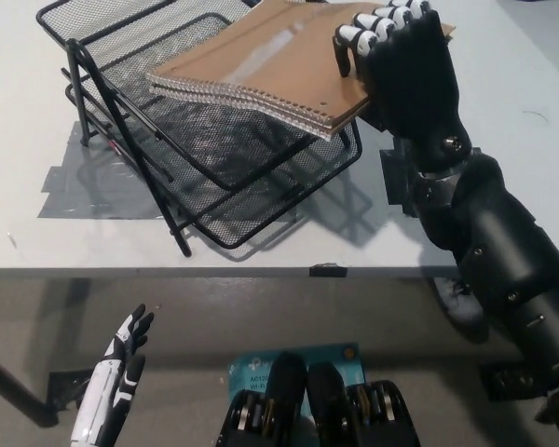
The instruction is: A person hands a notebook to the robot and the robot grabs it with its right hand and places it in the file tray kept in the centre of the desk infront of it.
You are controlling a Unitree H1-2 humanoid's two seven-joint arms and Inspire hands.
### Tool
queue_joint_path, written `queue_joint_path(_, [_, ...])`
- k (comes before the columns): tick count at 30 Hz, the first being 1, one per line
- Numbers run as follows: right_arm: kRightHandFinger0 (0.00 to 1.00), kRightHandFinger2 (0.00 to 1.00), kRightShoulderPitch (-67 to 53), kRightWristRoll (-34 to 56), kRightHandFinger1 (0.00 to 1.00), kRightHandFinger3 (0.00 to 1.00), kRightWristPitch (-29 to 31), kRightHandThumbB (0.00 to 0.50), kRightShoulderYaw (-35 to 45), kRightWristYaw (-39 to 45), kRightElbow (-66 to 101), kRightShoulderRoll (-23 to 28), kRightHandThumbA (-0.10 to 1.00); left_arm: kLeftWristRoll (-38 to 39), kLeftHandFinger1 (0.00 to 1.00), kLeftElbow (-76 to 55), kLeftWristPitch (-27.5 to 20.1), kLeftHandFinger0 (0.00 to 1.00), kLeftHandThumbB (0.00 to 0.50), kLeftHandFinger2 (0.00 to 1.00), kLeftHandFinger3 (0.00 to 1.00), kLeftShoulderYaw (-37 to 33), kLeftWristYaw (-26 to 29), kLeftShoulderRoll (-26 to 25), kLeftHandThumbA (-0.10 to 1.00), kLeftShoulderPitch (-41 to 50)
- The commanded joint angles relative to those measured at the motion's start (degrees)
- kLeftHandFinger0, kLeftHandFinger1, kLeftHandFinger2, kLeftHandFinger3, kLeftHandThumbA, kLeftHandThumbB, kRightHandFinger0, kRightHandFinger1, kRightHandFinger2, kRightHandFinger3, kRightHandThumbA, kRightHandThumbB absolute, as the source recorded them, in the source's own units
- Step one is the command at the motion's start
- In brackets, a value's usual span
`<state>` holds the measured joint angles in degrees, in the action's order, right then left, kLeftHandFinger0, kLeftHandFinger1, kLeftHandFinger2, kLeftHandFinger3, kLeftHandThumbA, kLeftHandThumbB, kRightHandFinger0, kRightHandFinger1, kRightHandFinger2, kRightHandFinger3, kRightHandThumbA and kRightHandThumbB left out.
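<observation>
a: the notebook [279, 58] has a brown cardboard-looking cover, matt with a faint sheen, and a silvery metal spiral binding. the file tray [196, 149] is black wire mesh on a black metal frame.

b: the desk [65, 242] top is smooth, pale and matt. the right hand [402, 58] looks like hard black plastic, slightly glossy; the left hand [116, 372] is white plastic.
</observation>
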<state>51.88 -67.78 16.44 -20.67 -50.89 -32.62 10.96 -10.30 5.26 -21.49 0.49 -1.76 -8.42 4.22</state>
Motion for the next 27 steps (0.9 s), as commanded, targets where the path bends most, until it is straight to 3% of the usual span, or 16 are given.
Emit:
queue_joint_path(1, [0.00, 0.00, 6.72, 1.34, 0.00, 0.30, -2.15, 0.000, 0.32, -5.31, 0.46, -1.91, 0.81, -0.39, 1.00, -1.13, -2.63, 0.99, 0.311, 1.00, 1.00, -0.25, 0.54, -0.77, 1.00, -0.23])
queue_joint_path(4, [0.00, 0.00, 8.10, 1.39, 0.00, 0.28, -2.84, 0.000, 0.19, -5.49, -0.75, -3.12, 0.80, -0.71, 1.00, -1.82, -2.14, 0.99, 0.300, 1.00, 1.00, -0.31, 0.38, -0.94, 1.00, -0.15])
queue_joint_path(6, [0.00, 0.00, 8.95, 1.53, 0.00, 0.11, -3.73, 0.000, 0.29, -5.33, -1.68, -4.10, 0.80, -1.13, 1.00, -1.90, -2.27, 0.99, 0.298, 1.00, 1.00, -0.33, 0.47, -1.07, 1.00, -0.17])
queue_joint_path(9, [0.00, 0.00, 10.08, 1.47, 0.00, 0.00, -5.05, 0.000, 0.43, -5.94, -3.08, -5.27, 0.85, -1.16, 1.00, -1.84, -2.36, 0.99, 0.293, 1.00, 1.00, -0.38, 0.47, -1.05, 1.00, -0.31])
queue_joint_path(13, [0.00, 0.00, 11.80, 2.17, 0.00, 0.02, -4.66, 0.000, 0.11, -7.10, -6.42, -6.81, 0.91, -0.26, 1.00, -1.73, -2.57, 0.99, 0.303, 1.00, 1.00, -0.34, 0.28, -0.88, 1.00, -0.41])
queue_joint_path(21, [0.00, 0.01, 13.64, 3.01, 0.00, 0.00, -2.72, 0.000, -1.20, -9.07, -13.53, -8.06, 0.80, -0.97, 1.00, -1.54, -2.68, 0.96, 0.319, 1.00, 1.00, -0.31, 0.80, -0.62, 1.00, -0.57])
queue_joint_path(22, [0.00, 0.03, 14.29, 3.08, 0.00, 0.06, -2.16, 0.000, -1.72, -10.30, -16.17, -8.15, 0.77, -1.09, 1.00, -1.24, -2.94, 0.96, 0.318, 1.00, 1.00, -0.29, 0.93, -0.61, 1.00, -0.67])
queue_joint_path(24, [0.00, 0.01, 14.80, 3.13, 0.00, 0.08, -1.94, 0.000, -2.18, -10.96, -18.15, -8.11, 0.77, -1.19, 1.00, -1.18, -2.99, 0.96, 0.323, 1.00, 1.00, -0.25, 1.03, -0.59, 1.00, -0.77])
queue_joint_path(27, [0.00, 0.00, 16.13, 3.24, 0.00, 0.00, -0.76, 0.000, -3.66, -12.74, -22.84, -7.75, 0.66, -0.88, 1.00, -1.32, -2.47, 0.98, 0.350, 1.00, 1.00, -0.18, 0.90, -0.50, 1.00, -0.96])
